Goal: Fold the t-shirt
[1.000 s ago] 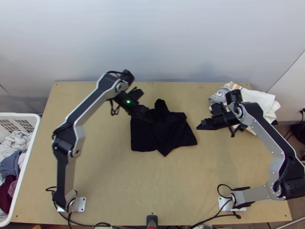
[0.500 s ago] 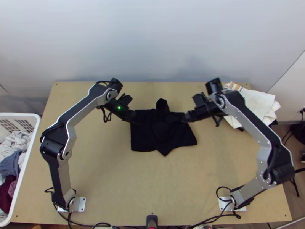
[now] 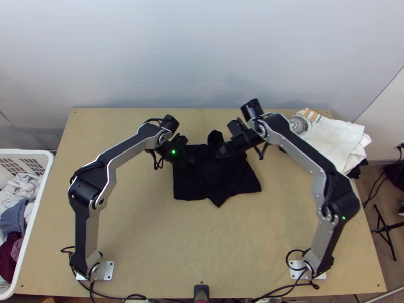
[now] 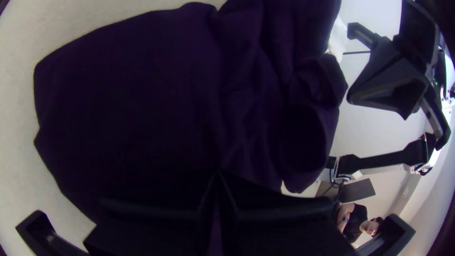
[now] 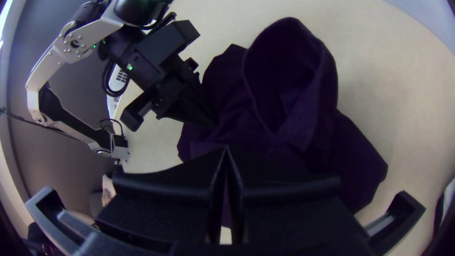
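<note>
I have the dark shirt lying rumpled on the surface, the left gripper and right gripper near it, fingers clenched, seemingly empty. I judge I'm spreading before folding; next, open and pinch opposite edges.

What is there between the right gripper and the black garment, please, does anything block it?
Nothing visible blocks it: the right gripper is directly over the black garment. The left gripper is also over the cloth, but beside, not between.
</note>
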Available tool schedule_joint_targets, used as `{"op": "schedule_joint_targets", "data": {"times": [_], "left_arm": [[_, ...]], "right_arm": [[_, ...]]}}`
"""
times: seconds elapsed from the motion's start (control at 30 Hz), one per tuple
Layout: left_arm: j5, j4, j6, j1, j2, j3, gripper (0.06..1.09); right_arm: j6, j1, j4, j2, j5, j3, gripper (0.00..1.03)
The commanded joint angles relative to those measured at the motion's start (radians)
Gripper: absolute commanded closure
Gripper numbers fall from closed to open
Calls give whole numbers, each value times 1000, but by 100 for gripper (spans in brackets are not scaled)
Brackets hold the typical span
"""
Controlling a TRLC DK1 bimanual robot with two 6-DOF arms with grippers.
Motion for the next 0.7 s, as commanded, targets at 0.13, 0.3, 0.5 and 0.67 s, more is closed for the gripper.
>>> {"op": "schedule_joint_targets", "data": {"times": [0.13, 0.3, 0.5, 0.67], "left_arm": [[-41, 21, -7, -19, 25, -7, 97], [-61, 23, -1, -19, 32, -7, 97], [-75, 24, 4, -7, 38, -1, 97], [-79, 26, 8, 9, 44, -3, 97]], "right_arm": [[-2, 64, 55, 141, 18, 31, 100], [-30, 66, 21, 125, 32, -63, 100], [-129, 7, 1, -40, 124, -319, 100], [-189, -126, -34, -215, 134, -523, 100]]}}
